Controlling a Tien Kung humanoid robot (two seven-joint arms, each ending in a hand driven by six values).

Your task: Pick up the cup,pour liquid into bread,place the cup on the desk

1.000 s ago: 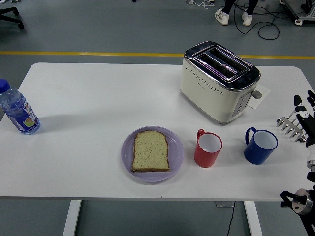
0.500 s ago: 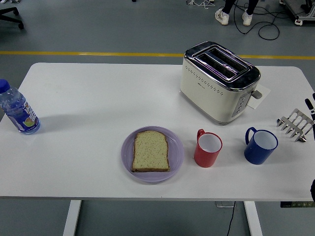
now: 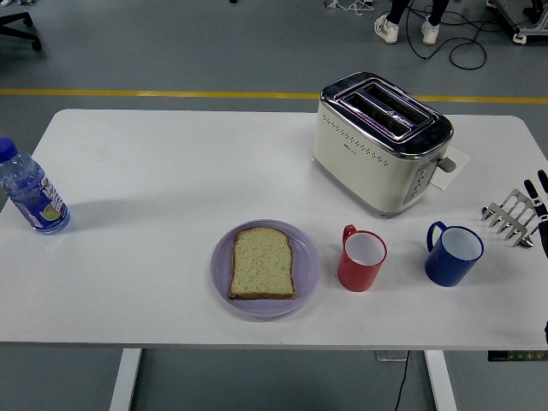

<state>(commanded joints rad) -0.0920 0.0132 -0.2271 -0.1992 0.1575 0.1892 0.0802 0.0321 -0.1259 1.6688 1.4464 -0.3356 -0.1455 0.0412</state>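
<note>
- Head view shows me the whole white table (image 3: 154,163), and as far as I can judge nothing of the task is done yet.
- The red cup (image 3: 361,259) stands upright just right of the purple plate (image 3: 221,265), close to its rim; I cannot tell whether they touch. Its handle points to the far left.
- A blue cup (image 3: 454,253) stands upright further right, well apart from the plate. The task does not say which cup is meant; the red one is nearer the bread.
- The bread (image 3: 263,263) lies flat on the plate and looks dry to me.
- Of my right hand (image 3: 539,197) only dark fingertips show at the right edge, beside the metal toast rack (image 3: 512,217). They hold nothing, and I cannot tell how far they are spread.
- My left hand is out of sight.
- The toaster (image 3: 381,141) sits behind the cups, the water bottle (image 3: 30,193) at the far left; neither is in the way.
- Left to do, in my reading: reach in, grasp a cup, tip it over the bread, set it back down.
</note>
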